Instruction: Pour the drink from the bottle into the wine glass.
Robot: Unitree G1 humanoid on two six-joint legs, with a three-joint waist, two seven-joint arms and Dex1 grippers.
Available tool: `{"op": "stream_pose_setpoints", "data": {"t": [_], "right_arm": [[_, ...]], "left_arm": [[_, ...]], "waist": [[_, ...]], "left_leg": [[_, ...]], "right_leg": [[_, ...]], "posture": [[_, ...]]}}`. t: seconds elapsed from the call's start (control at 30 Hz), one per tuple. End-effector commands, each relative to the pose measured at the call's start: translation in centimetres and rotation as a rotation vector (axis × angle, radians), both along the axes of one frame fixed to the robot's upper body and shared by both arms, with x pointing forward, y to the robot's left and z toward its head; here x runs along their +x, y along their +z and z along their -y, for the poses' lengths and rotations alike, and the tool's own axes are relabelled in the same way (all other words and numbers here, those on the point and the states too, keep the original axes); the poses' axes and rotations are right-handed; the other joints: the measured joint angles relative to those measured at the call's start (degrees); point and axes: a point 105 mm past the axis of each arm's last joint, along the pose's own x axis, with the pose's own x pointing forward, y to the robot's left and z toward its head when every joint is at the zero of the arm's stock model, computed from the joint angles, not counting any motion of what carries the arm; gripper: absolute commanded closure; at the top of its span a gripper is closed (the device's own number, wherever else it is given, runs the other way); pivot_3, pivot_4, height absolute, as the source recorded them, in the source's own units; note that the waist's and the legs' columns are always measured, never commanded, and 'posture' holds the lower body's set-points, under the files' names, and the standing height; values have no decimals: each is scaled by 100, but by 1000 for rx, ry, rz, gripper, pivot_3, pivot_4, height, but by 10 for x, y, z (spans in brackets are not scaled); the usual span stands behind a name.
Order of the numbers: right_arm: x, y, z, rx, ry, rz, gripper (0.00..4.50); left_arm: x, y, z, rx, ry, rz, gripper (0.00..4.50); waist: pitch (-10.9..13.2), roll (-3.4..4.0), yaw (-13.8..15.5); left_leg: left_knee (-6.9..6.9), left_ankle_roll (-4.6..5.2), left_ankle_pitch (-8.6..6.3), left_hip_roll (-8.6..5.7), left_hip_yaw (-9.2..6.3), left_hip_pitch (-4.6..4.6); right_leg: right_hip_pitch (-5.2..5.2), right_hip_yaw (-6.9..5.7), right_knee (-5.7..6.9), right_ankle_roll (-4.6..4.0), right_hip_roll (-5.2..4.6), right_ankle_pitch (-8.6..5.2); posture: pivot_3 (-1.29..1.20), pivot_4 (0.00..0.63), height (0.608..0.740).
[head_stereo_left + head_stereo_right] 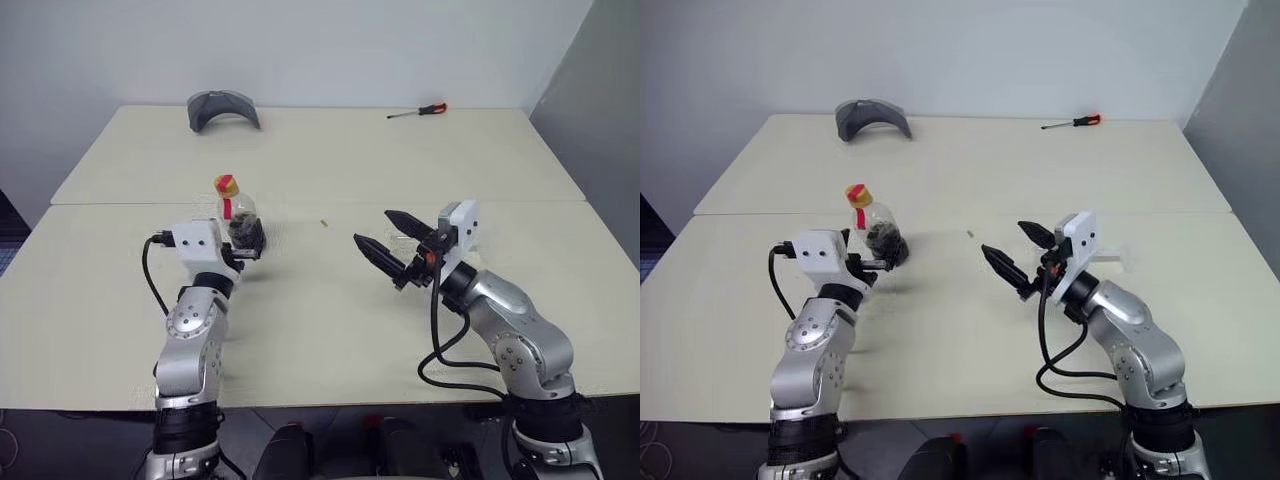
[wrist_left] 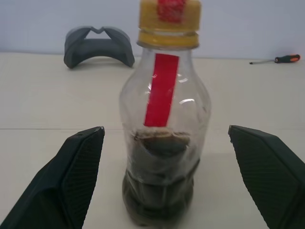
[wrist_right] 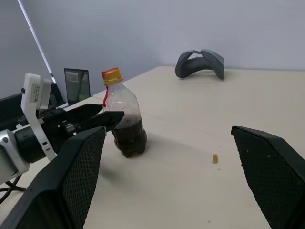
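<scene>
The left gripper (image 2: 164,179) stands wide open, one finger on each side of the bottle (image 2: 162,143), with clear table showing between each fingertip (image 2: 90,143) and the plastic, so nothing is clamped. The bottle sits upright between those jaws, its yellow-and-red cap (image 2: 169,21) screwed on above them and a red label strip (image 2: 161,90) running down from the neck. The drink (image 2: 159,191) fills only the lower, bulbous part, dark brown and almost black.

In the head views the left gripper (image 1: 245,243) reaches forward around the bottle's (image 1: 238,215) base. The right gripper (image 1: 382,238) hovers above the table (image 1: 330,330), well apart from the bottle on its right, fingers spread wide and empty, pointing forward and toward the left arm. From the right wrist the two black fingers (image 3: 71,181) show in front, the bottle (image 3: 124,119) beyond them and the left gripper (image 3: 102,119) to its left.

A small yellowish speck (image 1: 324,222) lies on the table between the two grippers, slightly beyond their tips. Just past the right gripper, behind its white wrist housing, something clear rests on the table, too hidden to make out.

Far beyond both jaws, at the back edge, lie a grey curved object (image 1: 222,108) past the left gripper and a red-handled screwdriver (image 1: 418,111) past the right one.
</scene>
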Motion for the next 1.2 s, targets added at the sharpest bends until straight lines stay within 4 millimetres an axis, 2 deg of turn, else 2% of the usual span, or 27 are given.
{"op": "stream_pose_setpoints", "data": {"t": [0.03, 0.43, 0.67, 0.7, 0.9, 1.0, 1.2], "right_arm": [[-7, 12, -2, 19, 9, 43, 0], [-8, 18, -4, 38, -8, 41, 0], [-7, 19, -4, 41, -30, 38, 0], [-7, 19, -4, 43, -31, 38, 0], [-8, 18, -5, 44, -32, 33, 0], [-7, 17, -7, 45, -28, 30, 0], [-2, 18, -11, 49, -9, 26, 0]], "left_arm": [[3, 14, -2, 15, 2, 63, 21], [38, 7, 1, 3, -44, 36, 21], [47, 6, 11, -29, -89, 44, 21], [47, 7, 11, -36, -87, 52, 409], [44, 4, 12, -49, -83, 48, 1975], [43, 4, 10, -39, -76, 49, 2326], [36, 7, 8, -2, -98, 41, 2468]], "waist": [[0, 0, -1], [0, 0, -2], [0, 0, -6], [0, 0, -6], [0, 0, -7], [0, 0, -7], [0, 0, -24]], "left_leg": [[0, -1, 0, 0, 0, 0], [-2, -2, 1, -1, -4, -2], [-2, -4, 3, 0, -6, -3], [-2, -5, 3, 0, -6, -3], [-2, -6, 4, 0, -8, -5], [-1, -6, 4, 0, -8, -4], [-2, -7, 4, 0, -7, -4]], "right_leg": [[0, 0, -1, 0, 0, 0], [-1, -5, -2, 0, 0, 0], [-3, -6, -2, 0, 0, 0], [-3, -6, -2, 0, 0, 0], [-3, -6, -3, 0, 0, 0], [-3, -7, -2, 0, 0, 0], [-4, -5, -3, 0, 0, 0]], "posture": [[0, 150, 740], [0, 150, 740], [0, 150, 740], [0, 150, 740], [0, 150, 740], [0, 150, 740], [0, 150, 740]]}}
